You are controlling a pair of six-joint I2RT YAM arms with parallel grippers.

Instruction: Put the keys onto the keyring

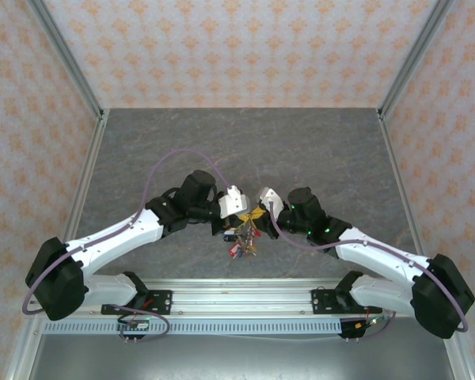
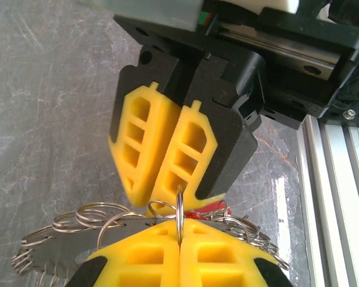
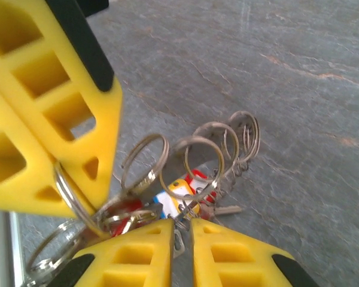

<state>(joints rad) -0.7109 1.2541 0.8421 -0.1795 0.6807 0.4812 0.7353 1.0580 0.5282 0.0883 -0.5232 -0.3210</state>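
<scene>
While partly outside, keyring (image 2: pixel 54 251) within left pincer (image 2: pixel 179 232).

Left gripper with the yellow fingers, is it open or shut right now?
Shut. In the left wrist view the left gripper has its yellow fingers pressed together, pinching a thin silver metal ring between them.

Dull metal keyring (image 2: pixel 60 248), glossy plastic-tagged keys (image 3: pixel 182 190)

both arms (image 1: pixel 119 235) are white shells with chunky black joints (image 1: pixel 196 190), a purplish cable (image 1: pixel 168 162) running along each, tiny green light (image 1: pixel 325 230) on the right one, and the fingers (image 2: pixel 145 263) are bright yellow plastic with ladder-style cutouts, black-backed
</scene>
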